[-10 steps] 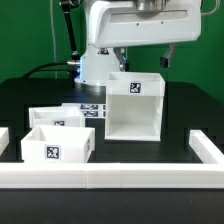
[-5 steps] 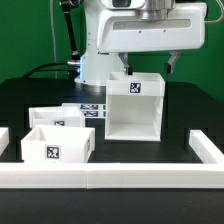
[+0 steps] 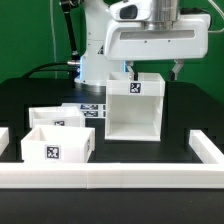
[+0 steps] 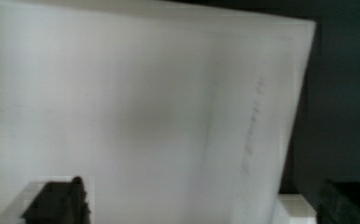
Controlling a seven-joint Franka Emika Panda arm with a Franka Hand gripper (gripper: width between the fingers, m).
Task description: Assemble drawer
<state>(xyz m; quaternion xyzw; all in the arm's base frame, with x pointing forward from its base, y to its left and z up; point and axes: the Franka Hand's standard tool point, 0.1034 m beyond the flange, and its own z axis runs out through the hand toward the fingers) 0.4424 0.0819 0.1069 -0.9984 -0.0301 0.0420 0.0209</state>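
The large white open-fronted drawer housing (image 3: 134, 110), tagged on its top edge, stands at the centre of the black table (image 3: 185, 125). Two small white drawer boxes (image 3: 57, 135) lie at its 8 o'clock. The two-finger gripper (image 3: 155, 72), jaws spread wide and empty, hangs at the housing's 12 o'clock, having shifted toward 3 o'clock and slightly lower since the earlier frames, while the housing is unmoved.
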